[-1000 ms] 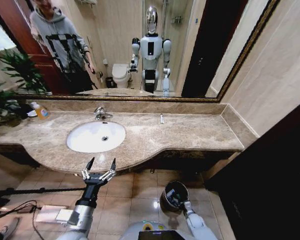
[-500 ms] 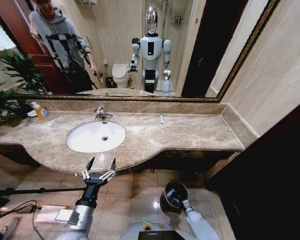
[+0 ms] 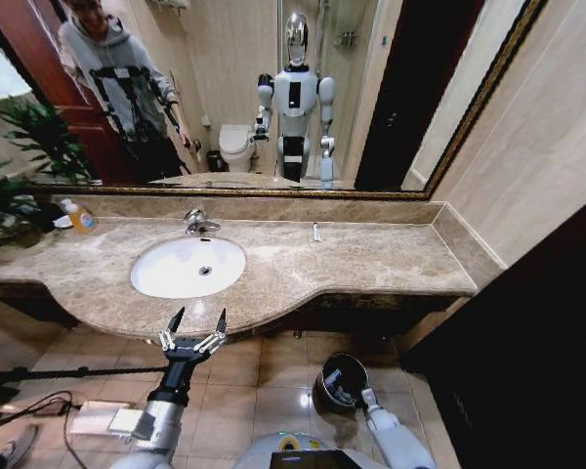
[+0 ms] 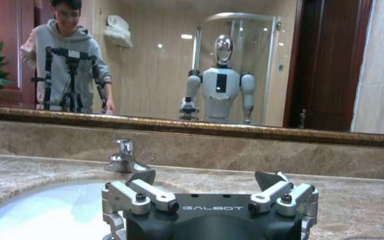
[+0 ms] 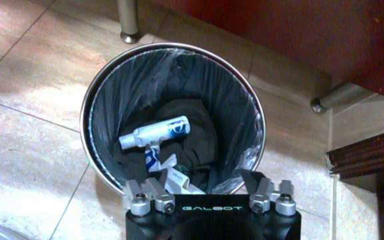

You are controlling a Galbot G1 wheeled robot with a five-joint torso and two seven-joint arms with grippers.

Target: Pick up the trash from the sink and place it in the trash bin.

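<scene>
Sink looks empty; white tubes lie in the trash bin. Right gripper hangs above, spread, empty; left gripper wide; one tube remains on the counter.

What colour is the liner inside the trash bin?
Black, glossy plastic inside the trash bin, clearest in the right wrist view, with the right gripper above it.

One sink, one faucet, one trash bin; at least three pieces of trash inside it; one small white item on the tabletop; one orange-liquid bottle; two grippers, left, right
</scene>
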